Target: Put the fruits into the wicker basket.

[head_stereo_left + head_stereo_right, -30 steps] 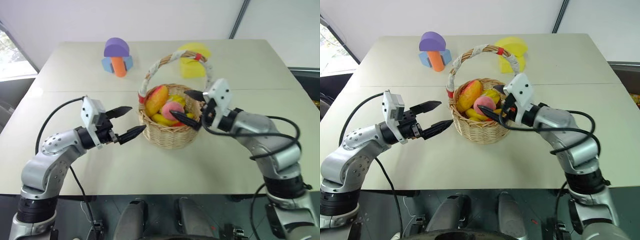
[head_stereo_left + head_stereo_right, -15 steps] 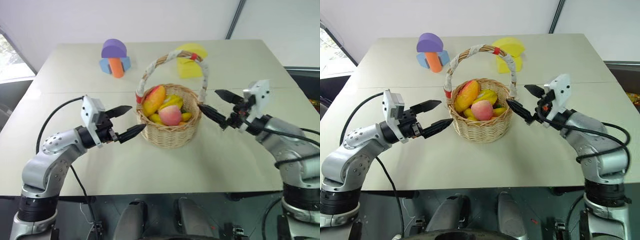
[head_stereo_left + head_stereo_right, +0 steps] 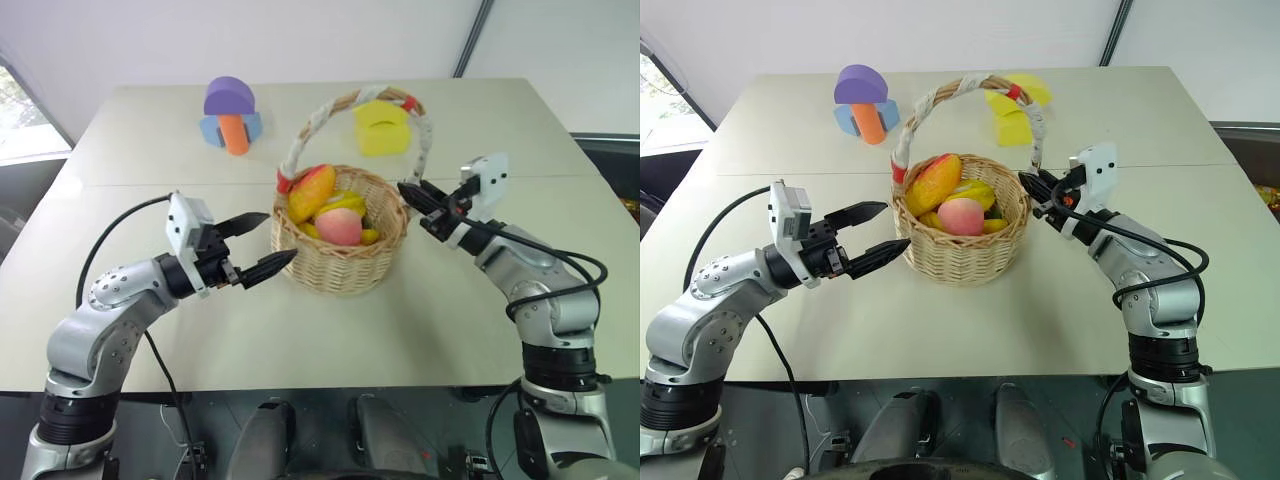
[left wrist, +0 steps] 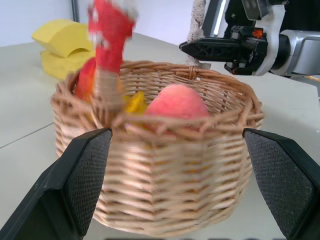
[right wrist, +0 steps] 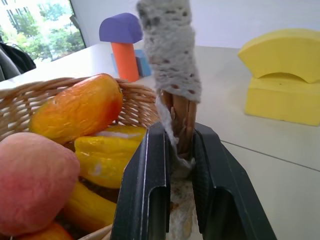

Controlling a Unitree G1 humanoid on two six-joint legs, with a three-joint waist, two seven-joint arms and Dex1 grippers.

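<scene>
From the head cameras, the wicker basket [image 3: 340, 243] stands mid-worktop [image 3: 450, 320] with the fruits inside: a lumpy orange-yellow fruit [image 3: 311, 192] at its left rim and a pink peach [image 3: 340, 225] in the middle. The left gripper [image 3: 258, 245] hovers just left of the basket, fingers spread and holding nothing. The right gripper [image 3: 412, 198] is clenched at the base of the basket handle [image 3: 424, 150] on the right side. Purple, blue and orange foam blocks [image 3: 232, 115] and yellow foam blocks [image 3: 382, 126] sit at the far edge.

In the left wrist view, the basket sits between the spread fingers [image 4: 80, 185].

In the right wrist view, both fingers [image 5: 145, 195] pinch the wrapped handle base.
</scene>
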